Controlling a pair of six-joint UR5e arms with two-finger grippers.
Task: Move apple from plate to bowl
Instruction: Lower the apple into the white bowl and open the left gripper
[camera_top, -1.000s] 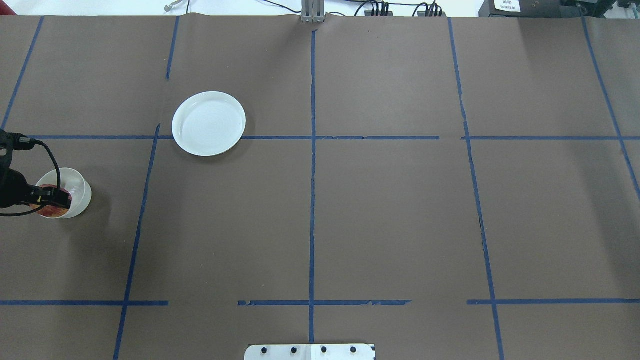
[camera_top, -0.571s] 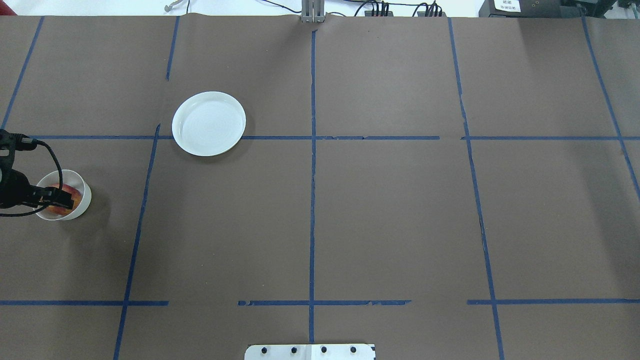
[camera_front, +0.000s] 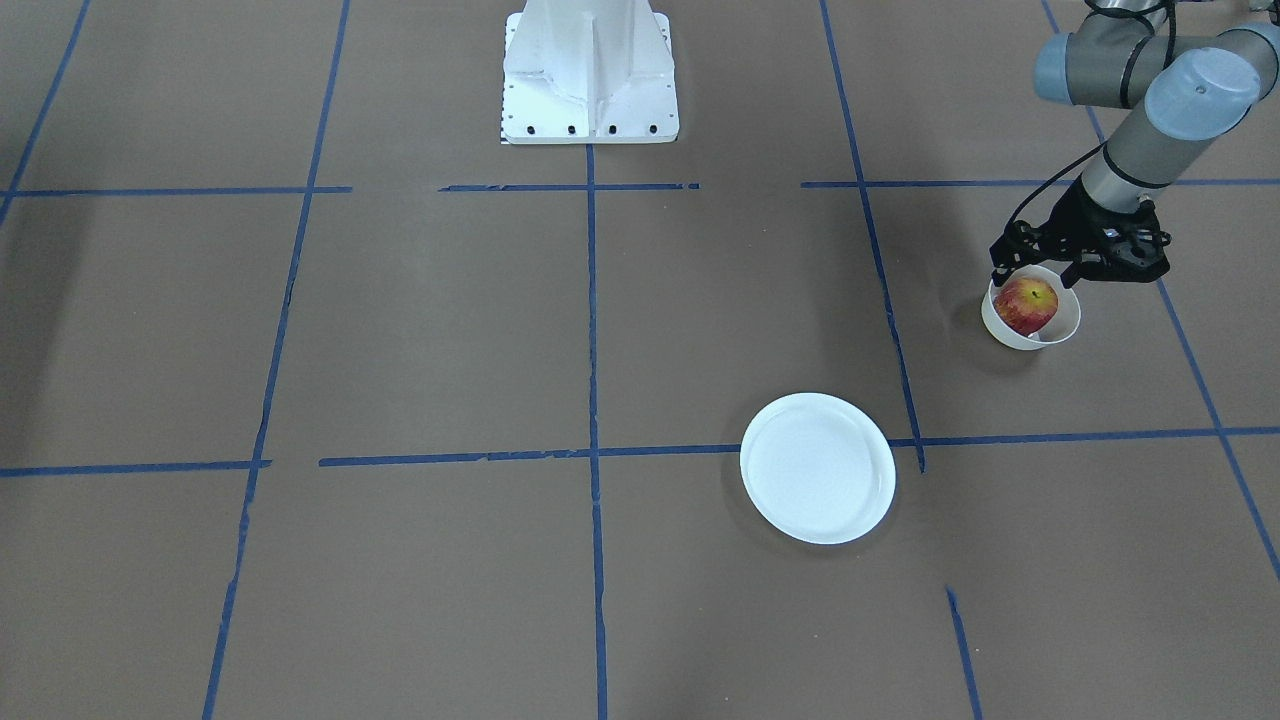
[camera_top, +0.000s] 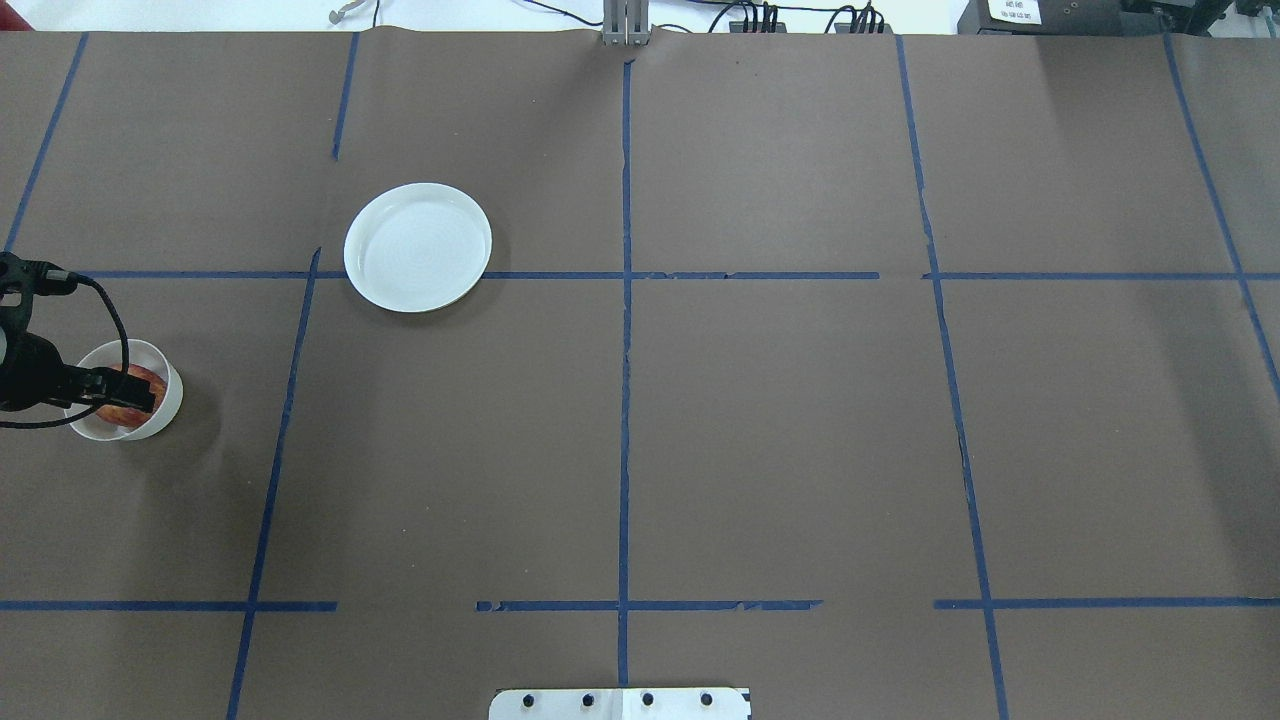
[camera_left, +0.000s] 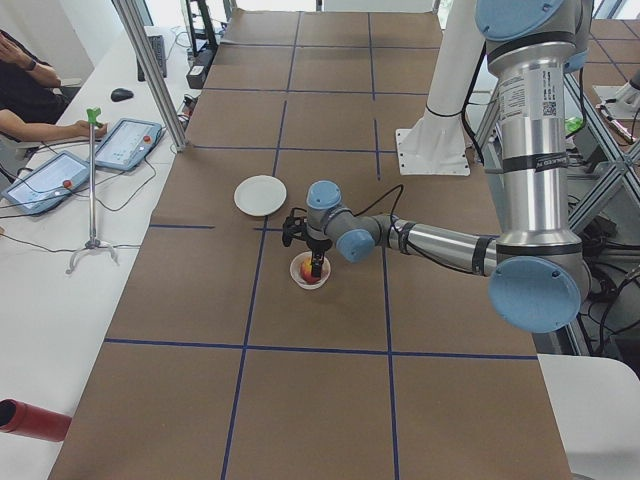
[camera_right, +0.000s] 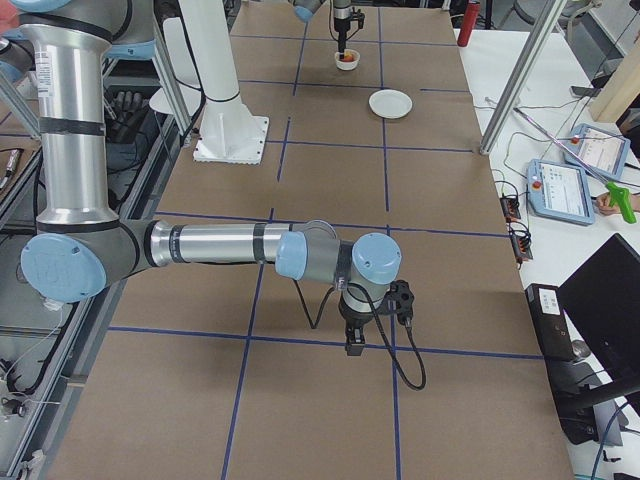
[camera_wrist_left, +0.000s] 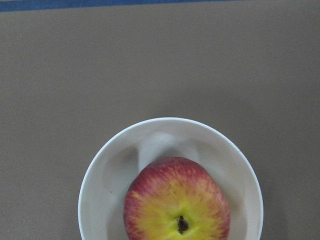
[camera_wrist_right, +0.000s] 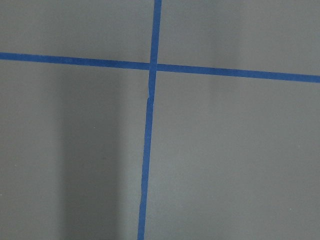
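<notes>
The red and yellow apple lies in the small white bowl at the table's left side. In the left wrist view the apple rests stem up in the bowl, with no finger touching it. My left gripper hangs just above the bowl, open and empty; in the overhead view it partly covers the apple. The flat white plate is empty, farther out and to the right. My right gripper shows only in the exterior right view; it is empty, but I cannot tell whether it is open.
Brown paper with blue tape lines covers the table. The robot's white base stands at the near middle edge. Tablets and a green-tipped stand lie on the operators' side table.
A second ago the left gripper held the apple over the bowl's near rim. The apple now lies in the bowl, and the gripper has let go and shifted slightly back.
</notes>
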